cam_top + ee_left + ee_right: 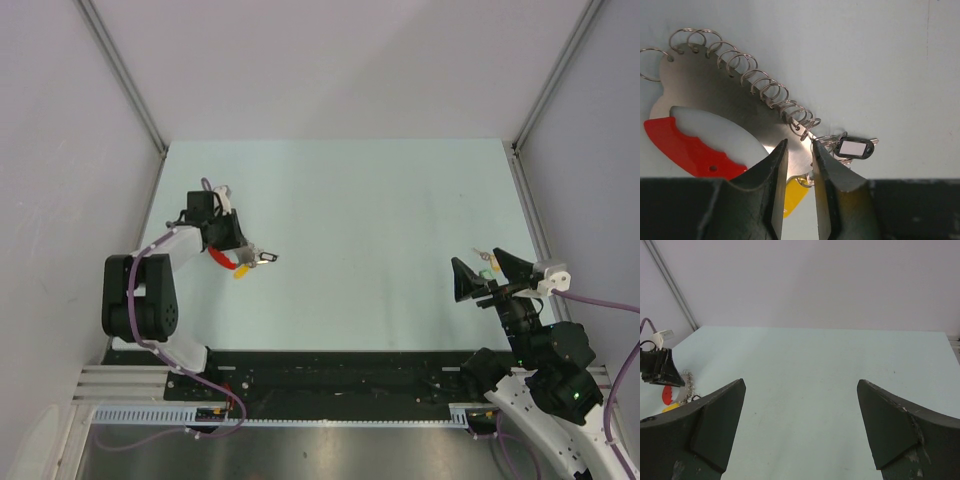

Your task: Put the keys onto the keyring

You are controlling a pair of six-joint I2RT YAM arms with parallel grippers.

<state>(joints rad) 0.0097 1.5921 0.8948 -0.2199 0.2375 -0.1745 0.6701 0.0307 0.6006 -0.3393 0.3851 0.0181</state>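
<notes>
Keyring (715,95) lies flat near the left edge of the table (380,200), wire loops (771,91) lining one rim, with a black-tagged key (855,148) and a yellow tag (795,195) at its end. The left gripper (800,145) straddles the plate's edge, jaws narrow; whether they pinch it I cannot tell. The right gripper (800,385) gapes wide near the right edge by loose keys (485,262), a broad stretch of tabletop between the arms.
</notes>
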